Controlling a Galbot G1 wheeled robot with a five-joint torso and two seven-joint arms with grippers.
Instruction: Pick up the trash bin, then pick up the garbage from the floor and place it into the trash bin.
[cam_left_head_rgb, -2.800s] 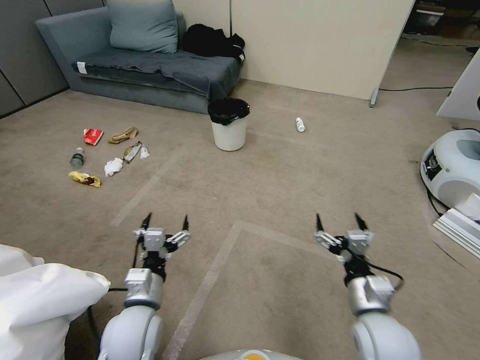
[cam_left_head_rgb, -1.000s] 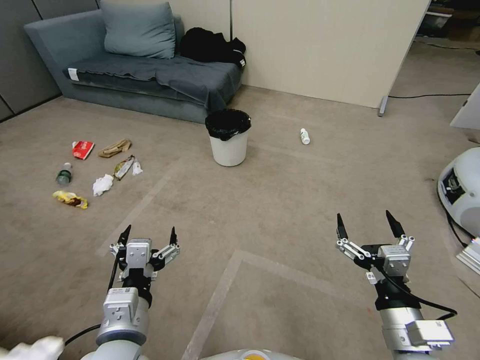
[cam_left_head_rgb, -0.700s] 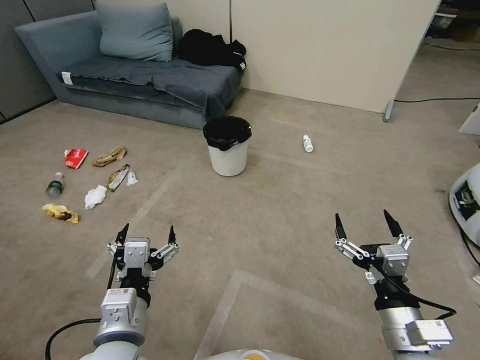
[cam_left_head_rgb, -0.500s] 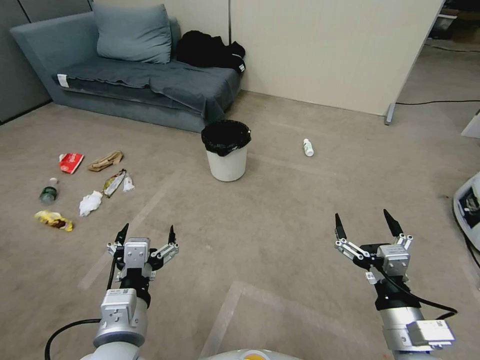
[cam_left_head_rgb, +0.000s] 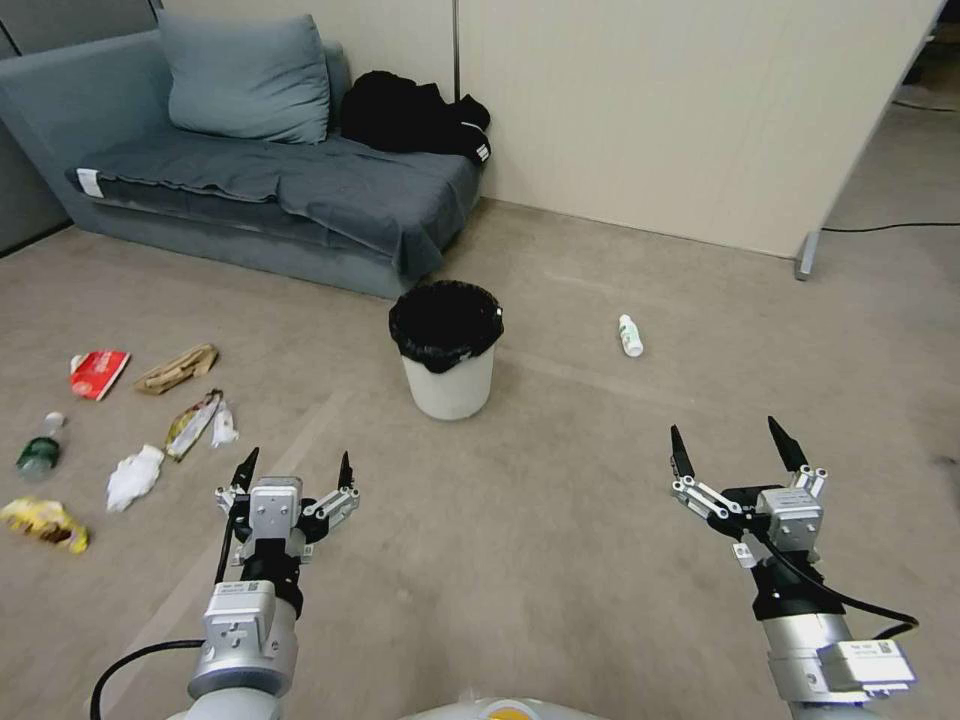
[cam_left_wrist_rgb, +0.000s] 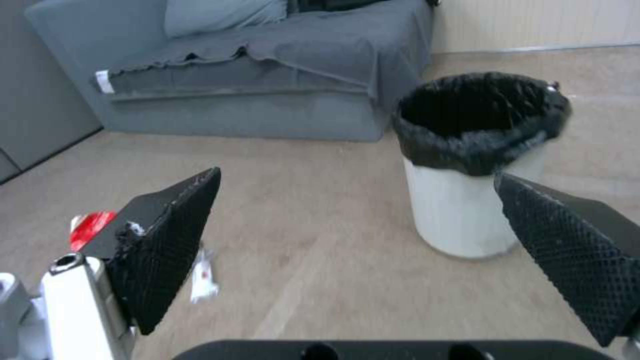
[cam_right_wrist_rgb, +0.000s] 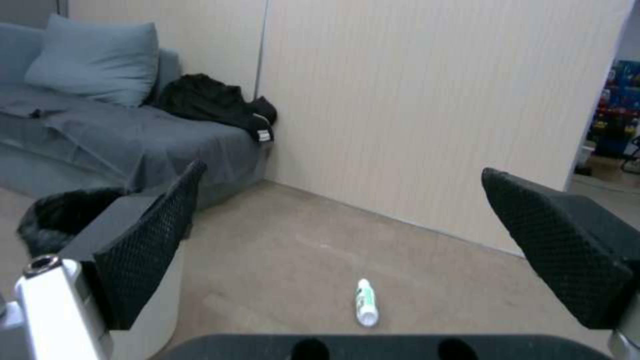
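1. Nothing of the task is done as things lie now — the trash bin (cam_left_head_rgb: 447, 350) stands upright on the carpet, just in front of the sofa (cam_left_head_rgb: 250, 190), with no gripper touching it.
2. The left gripper (cam_left_head_rgb: 293, 470) is held well above the floor, short of the bin and a little to its left; its fingers are spread apart and hold nothing. In the left wrist view the bin (cam_left_wrist_rgb: 477, 160) sits ahead, toward one finger.
3. The right gripper (cam_left_head_rgb: 733, 452) hangs on the other side, likewise spread wide and empty, well apart from the bin.
4. Left to do, as I judge it — close on the bin, lift it, then gather every piece of litter.
5. Count of bins: one, white with a black liner over the rim.
6. Count of litter to the left: seven pieces — a red packet (cam_left_head_rgb: 98, 372), a brown paper bag (cam_left_head_rgb: 177, 368), a long wrapper (cam_left_head_rgb: 193, 424), a small white scrap (cam_left_head_rgb: 223, 427), a crumpled tissue (cam_left_head_rgb: 133, 476), a clear bottle (cam_left_head_rgb: 39, 451) and a yellow wrapper (cam_left_head_rgb: 45, 523).
7. One more, a white bottle (cam_left_head_rgb: 630, 335), lies alone to the bin's right, near the partition wall (cam_left_head_rgb: 690, 110).
8. Black clothing (cam_left_head_rgb: 415, 115) lies on the sofa.
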